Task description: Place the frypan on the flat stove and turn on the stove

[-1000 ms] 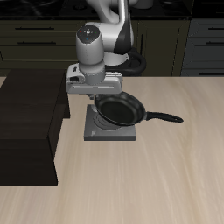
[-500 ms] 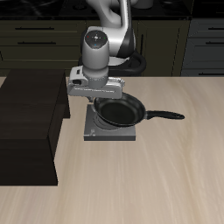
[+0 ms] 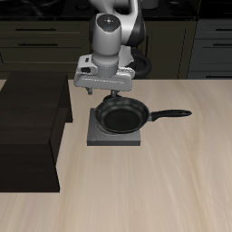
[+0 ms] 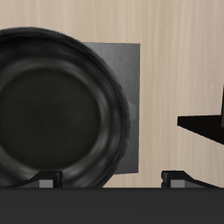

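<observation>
Overall light: even, soft, moderately bright; pale wooden counter (image 3: 172, 181) clearly lit, cabinets behind it dim.
Shadows: faint and soft beneath the frypan (image 3: 122, 116) and along the flat stove (image 3: 116, 134); the dark block (image 3: 32, 131) at the counter's edge reads near-black, with little detail.
Glare: a dull sheen on the pan's rim in both views, no harsh highlights.
Sharpness: low resolution, slightly soft edges; wrist view looks coarser, wood grain smeared.
Distortion: none evident at edges.
</observation>
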You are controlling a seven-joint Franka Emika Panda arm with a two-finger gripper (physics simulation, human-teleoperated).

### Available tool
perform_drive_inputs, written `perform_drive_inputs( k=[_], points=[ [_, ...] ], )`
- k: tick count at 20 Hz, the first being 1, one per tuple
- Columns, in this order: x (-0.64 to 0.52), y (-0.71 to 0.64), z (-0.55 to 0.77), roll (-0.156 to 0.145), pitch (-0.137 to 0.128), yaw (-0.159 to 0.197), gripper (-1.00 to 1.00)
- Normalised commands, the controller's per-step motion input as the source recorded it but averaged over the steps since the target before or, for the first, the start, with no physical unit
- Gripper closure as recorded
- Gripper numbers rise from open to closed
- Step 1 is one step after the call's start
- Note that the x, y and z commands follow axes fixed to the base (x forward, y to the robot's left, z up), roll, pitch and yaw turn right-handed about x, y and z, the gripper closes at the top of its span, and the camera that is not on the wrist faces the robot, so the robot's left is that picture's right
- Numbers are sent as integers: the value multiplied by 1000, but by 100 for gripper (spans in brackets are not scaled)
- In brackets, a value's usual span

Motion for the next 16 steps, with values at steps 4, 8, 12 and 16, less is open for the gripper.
perform_drive_inputs(
  k=[4, 8, 12, 16],
  points=[
    [-28, 102, 186, -26, -4, 14, -100],
    [-151, 161, 212, -34, 12, 28, -100],
    [-150, 89, 213, -118, -21, 63, -100],
    [-283, 310, 7, -107, 10, 95, -100]
  ],
)
